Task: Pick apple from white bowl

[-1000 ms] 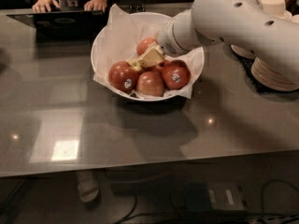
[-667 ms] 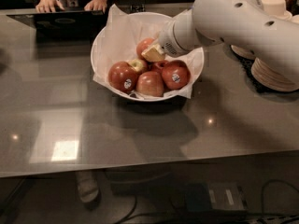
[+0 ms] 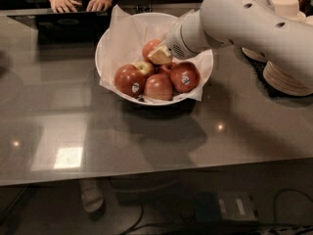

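The gripper (image 3: 160,56) is noted low over the white bowl (image 3: 100,58), among the fruit toward its rear; whether it is spread or closed cannot be told. The apple (image 3: 185,76), red with a pale oval sticker, is seen lying in the bowl's right part, just beside the gripper and nearer the camera. A darker stickered apple (image 3: 129,80) is recorded at the left, a small yellow-green apple (image 3: 145,67) between them

1 white bowl (image 3: 100,58) w/ 5 red apples (image 3: 129,80) + 1 small yellow-green apple (image 3: 145,67) in it. 2 hands (image 3: 62,4) at the back. 1 gripper (image 3: 160,56), down in the bowl by the back apple.
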You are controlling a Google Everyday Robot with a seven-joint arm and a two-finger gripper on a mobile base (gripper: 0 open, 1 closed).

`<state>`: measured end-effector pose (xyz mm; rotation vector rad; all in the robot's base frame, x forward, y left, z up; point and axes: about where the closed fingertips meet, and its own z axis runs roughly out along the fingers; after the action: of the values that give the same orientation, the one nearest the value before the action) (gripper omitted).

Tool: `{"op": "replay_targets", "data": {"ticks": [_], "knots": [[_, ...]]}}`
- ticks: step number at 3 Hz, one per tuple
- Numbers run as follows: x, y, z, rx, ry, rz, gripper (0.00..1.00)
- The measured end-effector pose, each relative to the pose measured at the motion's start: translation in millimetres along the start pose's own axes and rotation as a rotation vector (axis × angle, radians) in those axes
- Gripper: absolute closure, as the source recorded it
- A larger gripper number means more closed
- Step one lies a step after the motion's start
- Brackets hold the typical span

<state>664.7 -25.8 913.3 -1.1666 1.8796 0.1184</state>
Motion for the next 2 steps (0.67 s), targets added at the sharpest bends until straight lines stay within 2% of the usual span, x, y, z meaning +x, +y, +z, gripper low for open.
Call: {"op": "replay_targets", "data": {"ticks": [1,2], "knots": [[-3,-3,-3,-0.011,-0.012,0.014,1.00],[-13,-18,-16,-0.008,-0.051,0.034,1.00]]}}
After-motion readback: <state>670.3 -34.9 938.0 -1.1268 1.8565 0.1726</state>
